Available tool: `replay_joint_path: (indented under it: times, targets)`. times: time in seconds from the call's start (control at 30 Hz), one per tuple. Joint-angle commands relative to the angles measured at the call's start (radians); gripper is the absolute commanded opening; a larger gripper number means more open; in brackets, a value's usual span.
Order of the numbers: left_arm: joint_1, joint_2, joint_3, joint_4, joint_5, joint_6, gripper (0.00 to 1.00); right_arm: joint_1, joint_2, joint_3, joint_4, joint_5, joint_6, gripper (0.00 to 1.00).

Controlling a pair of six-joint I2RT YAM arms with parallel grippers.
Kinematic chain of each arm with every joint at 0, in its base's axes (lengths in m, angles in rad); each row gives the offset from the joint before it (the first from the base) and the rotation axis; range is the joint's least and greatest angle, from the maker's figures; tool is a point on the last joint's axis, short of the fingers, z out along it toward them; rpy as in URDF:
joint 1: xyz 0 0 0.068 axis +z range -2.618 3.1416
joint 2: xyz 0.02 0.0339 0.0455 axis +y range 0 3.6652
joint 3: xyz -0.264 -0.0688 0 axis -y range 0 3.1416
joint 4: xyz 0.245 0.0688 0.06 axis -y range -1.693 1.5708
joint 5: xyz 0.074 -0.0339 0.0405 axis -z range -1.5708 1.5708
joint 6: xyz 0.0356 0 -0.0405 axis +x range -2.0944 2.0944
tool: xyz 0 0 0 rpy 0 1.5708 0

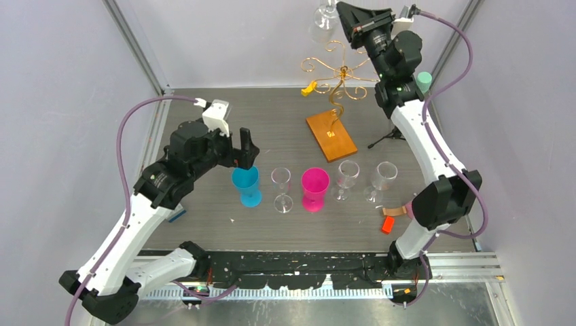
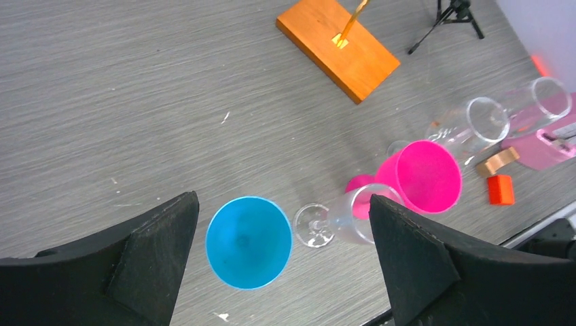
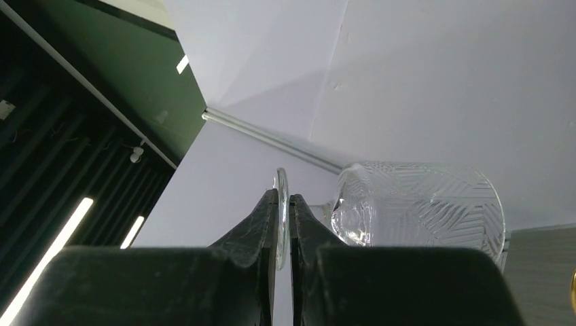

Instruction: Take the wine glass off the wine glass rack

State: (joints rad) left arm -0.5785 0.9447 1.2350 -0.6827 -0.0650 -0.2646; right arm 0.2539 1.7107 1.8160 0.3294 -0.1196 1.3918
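Observation:
The wine glass rack (image 1: 337,75) is gold wire with scroll arms on an orange-brown wooden base (image 1: 331,135), at the back of the table. My right gripper (image 1: 343,13) is raised above the rack and shut on the round foot of a clear cut-pattern wine glass (image 1: 325,20). In the right wrist view the foot (image 3: 280,204) sits edge-on between the fingers and the bowl (image 3: 421,204) points to the right. My left gripper (image 1: 246,151) is open and empty just above a blue cup (image 1: 246,185). The base also shows in the left wrist view (image 2: 337,47).
A row stands in front of the rack: the blue cup, a clear glass (image 1: 282,189), a pink cup (image 1: 314,189), two more clear glasses (image 1: 346,178) (image 1: 382,179). A black tripod (image 1: 388,138) with a mint-green cylinder (image 1: 424,81) stands right. An orange block (image 1: 388,224) lies near the right arm.

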Motion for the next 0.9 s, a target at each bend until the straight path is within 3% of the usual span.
replay_joint_path:
  times: [0.0, 0.2, 0.27, 0.37, 0.57, 0.7, 0.87]
  targets:
    - [0.016, 0.009, 0.048, 0.12, 0.057, -0.086, 1.0, 0.048, -0.161, -0.079, 0.111, -0.04, 0.064, 0.0]
    - [0.171, 0.027, 0.031, 0.338, 0.412, -0.334, 1.0, 0.086, -0.317, -0.264, 0.173, -0.08, 0.155, 0.0]
    - [0.22, 0.036, -0.006, 0.482, 0.572, -0.46, 1.0, 0.101, -0.373, -0.334, 0.19, -0.085, 0.185, 0.0]
    - [0.245, 0.053, -0.057, 0.708, 0.702, -0.628, 1.0, 0.138, -0.463, -0.441, 0.21, -0.09, 0.227, 0.0]
    - [0.246, 0.093, -0.129, 0.975, 0.768, -0.93, 1.0, 0.213, -0.601, -0.671, 0.324, -0.045, 0.315, 0.0]
    - [0.246, 0.123, -0.212, 1.237, 0.777, -1.148, 1.0, 0.276, -0.641, -0.722, 0.34, -0.021, 0.328, 0.0]
    - [0.246, 0.159, -0.273, 1.436, 0.765, -1.338, 0.97, 0.315, -0.647, -0.746, 0.366, -0.005, 0.345, 0.0]
